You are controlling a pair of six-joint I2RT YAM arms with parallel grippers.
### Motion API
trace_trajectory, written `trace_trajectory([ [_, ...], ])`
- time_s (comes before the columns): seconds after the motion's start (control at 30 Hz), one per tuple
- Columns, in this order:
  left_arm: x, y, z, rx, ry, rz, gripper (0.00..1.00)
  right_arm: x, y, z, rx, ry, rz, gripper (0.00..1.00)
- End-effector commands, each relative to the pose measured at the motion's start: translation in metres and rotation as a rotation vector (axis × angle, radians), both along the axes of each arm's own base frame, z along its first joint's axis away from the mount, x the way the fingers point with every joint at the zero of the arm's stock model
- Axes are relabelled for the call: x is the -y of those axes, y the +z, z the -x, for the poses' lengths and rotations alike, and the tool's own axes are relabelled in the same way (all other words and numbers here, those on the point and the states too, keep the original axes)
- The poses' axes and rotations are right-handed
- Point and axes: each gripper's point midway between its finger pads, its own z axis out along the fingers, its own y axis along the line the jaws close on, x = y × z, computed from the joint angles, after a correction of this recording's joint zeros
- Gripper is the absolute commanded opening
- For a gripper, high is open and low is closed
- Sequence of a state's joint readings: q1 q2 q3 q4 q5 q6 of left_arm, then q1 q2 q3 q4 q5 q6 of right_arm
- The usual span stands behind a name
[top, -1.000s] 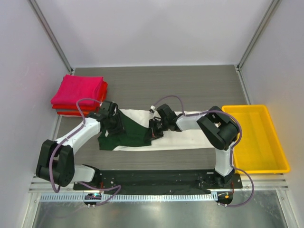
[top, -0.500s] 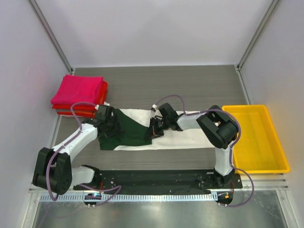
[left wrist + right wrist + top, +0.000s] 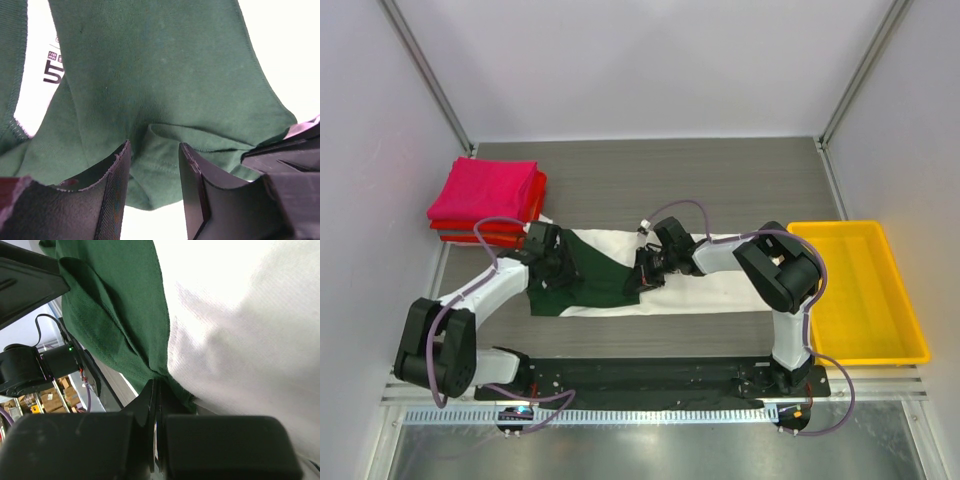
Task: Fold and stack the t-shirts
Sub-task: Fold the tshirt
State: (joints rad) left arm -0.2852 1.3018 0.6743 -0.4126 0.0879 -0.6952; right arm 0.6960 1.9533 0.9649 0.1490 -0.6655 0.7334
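Top external view: soft cream-white t-shirt point(image 3: 700, 285) with dark green sleeve panels lies spread across the frame's middle. The folded magenta-pink and red shirts point(image 3: 485, 195) sit stacked at left, just above it. Right gripper point(image 3: 156, 385) is pinched tight on the green hem where it meets the white. Left gripper point(image 3: 154, 150) is part-open, straddling a raised green ridge without squeezing it. I judge the cloth light, limp and not slippery. It will sag and drag, so I would grip hems or seams at two corners.
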Motion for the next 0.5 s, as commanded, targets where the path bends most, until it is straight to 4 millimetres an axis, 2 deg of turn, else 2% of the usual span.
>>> trace_trajectory([
  [0.0, 0.003, 0.001, -0.011, 0.034, -0.008, 0.025, 0.44, 0.001, -0.006, -0.003, 0.011, -0.006, 0.010, 0.01],
  [0.13, 0.005, -0.006, -0.013, 0.022, -0.011, 0.030, 0.38, 0.001, -0.006, -0.002, 0.008, -0.005, 0.010, 0.01],
  [0.33, 0.007, 0.002, -0.019, 0.053, -0.007, 0.042, 0.01, 0.002, -0.008, 0.000, 0.005, -0.004, 0.014, 0.01],
  [0.47, 0.003, 0.014, -0.025, 0.077, -0.002, 0.022, 0.00, 0.003, -0.009, 0.000, 0.002, -0.007, 0.017, 0.01],
])
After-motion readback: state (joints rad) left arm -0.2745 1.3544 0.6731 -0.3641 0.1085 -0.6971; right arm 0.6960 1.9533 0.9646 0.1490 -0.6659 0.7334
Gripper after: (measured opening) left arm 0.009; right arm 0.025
